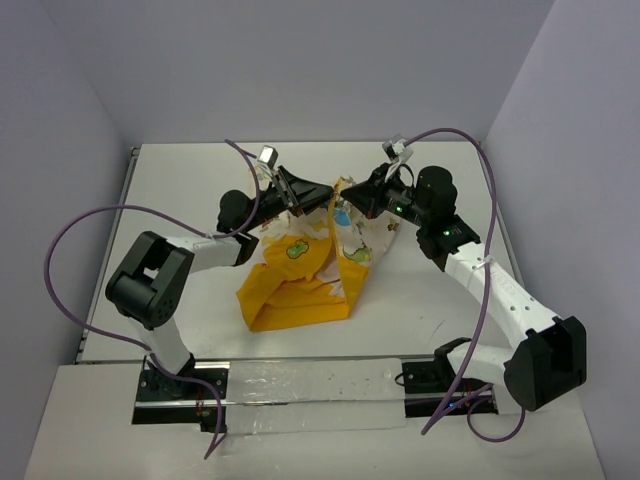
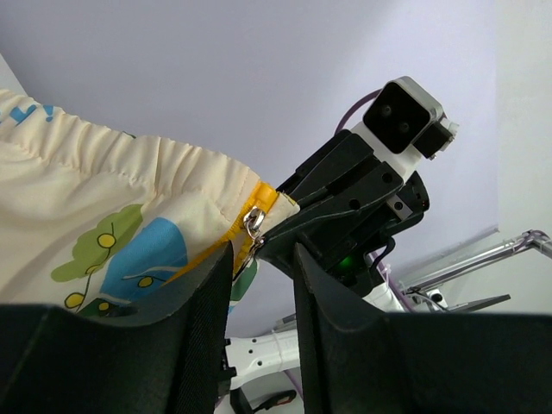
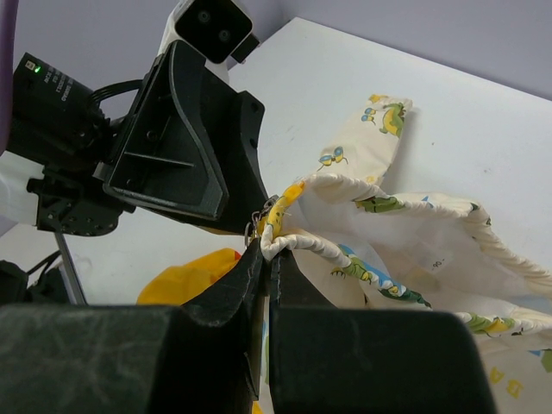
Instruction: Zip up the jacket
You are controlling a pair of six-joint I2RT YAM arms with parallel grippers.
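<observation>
The jacket (image 1: pixel 300 285) lies on the white table, yellow lining up, with a cream animal-print part raised at its far end. My right gripper (image 1: pixel 352 196) is shut on the jacket's rolled cream edge (image 3: pixel 319 246), just beside the yellow zipper tape; in the right wrist view its jaws (image 3: pixel 267 252) are pressed together on the fabric. My left gripper (image 1: pixel 322 190) faces it from the left. In the left wrist view its jaws (image 2: pixel 263 250) stand apart with the zipper tape between them. The metal zipper pull (image 2: pixel 254 221) hangs at the tip of one finger (image 2: pixel 207 293). The cream fabric (image 2: pixel 103 198) spreads to the left.
The table (image 1: pixel 180 190) has a raised rim at left and walls behind. Purple cables (image 1: pixel 80 225) loop off both arms. The two grippers are nearly touching above the jacket. The left arm's camera housing (image 3: pixel 211 21) sits close in front of the right wrist.
</observation>
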